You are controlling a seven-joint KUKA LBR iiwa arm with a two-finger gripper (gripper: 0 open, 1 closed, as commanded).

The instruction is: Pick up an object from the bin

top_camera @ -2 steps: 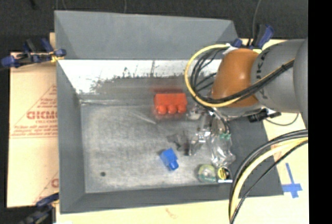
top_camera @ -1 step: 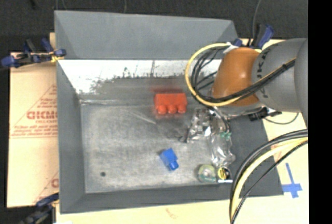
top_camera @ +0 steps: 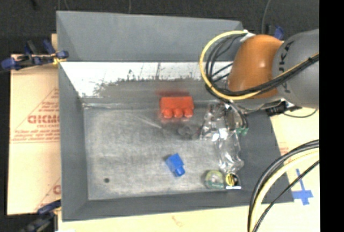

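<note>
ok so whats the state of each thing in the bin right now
red block: lying flat near the back wall, three studs along its near edge, nothing touching it
blue block: lying askew on the floor, apart from the rest
clear wrapper: crumpled, stretched along the right side
round greenish thing: in the front right corner, against the wrapper's end
gripper: down over the wrapper's far end

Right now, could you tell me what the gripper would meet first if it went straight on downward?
Probably the crumpled clear plastic wrapper near the right wall of the grey metal bin, just beneath the gripper; depth is unclear.
</note>
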